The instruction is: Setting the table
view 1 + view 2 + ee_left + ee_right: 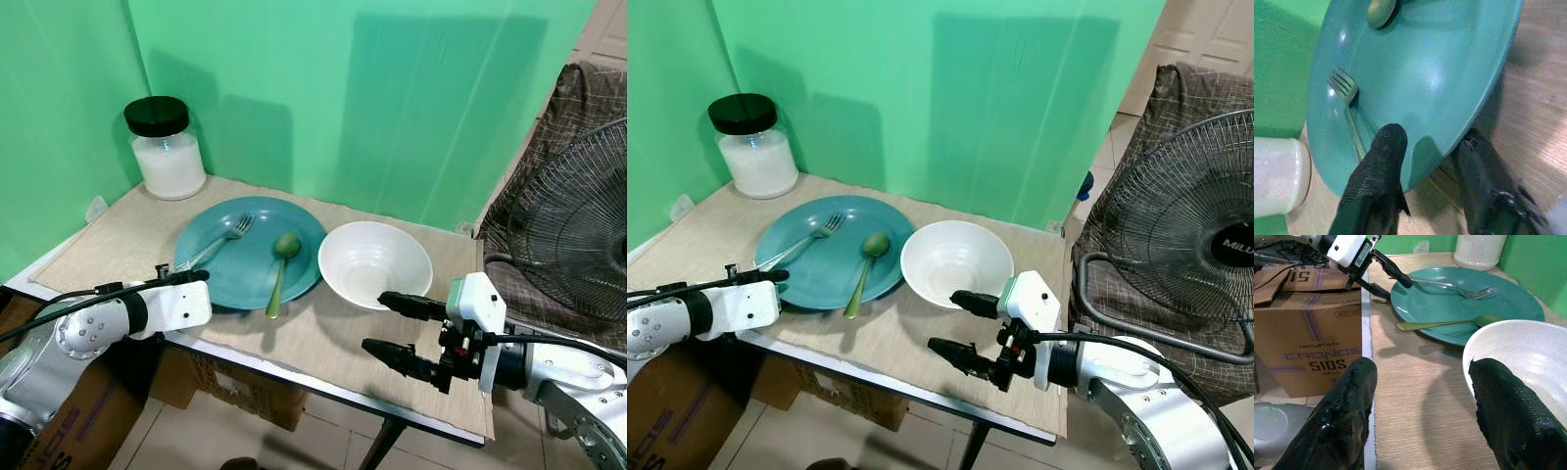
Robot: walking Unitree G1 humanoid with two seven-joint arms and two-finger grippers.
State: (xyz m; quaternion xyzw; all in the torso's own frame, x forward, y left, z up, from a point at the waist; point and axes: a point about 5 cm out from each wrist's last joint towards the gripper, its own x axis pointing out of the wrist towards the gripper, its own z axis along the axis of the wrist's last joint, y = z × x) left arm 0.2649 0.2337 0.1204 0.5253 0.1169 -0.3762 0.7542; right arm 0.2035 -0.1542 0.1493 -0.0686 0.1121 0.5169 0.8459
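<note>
A beige mat covers the counter (333, 343). On it the teal plate (250, 253) touches the white bowl (374, 262). The fork (217, 240) lies on the plate, tines toward the back wall; the spoon (280, 269) likewise, handle overhanging the near rim. The left tool (1422, 161) straddles the plate's rim, fingers spread. The right tool (392, 328) is spread beside the bowl.

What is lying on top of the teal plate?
On the teal plate lie a fork and a green spoon. The left gripper covers part of the fork's handle.
</note>
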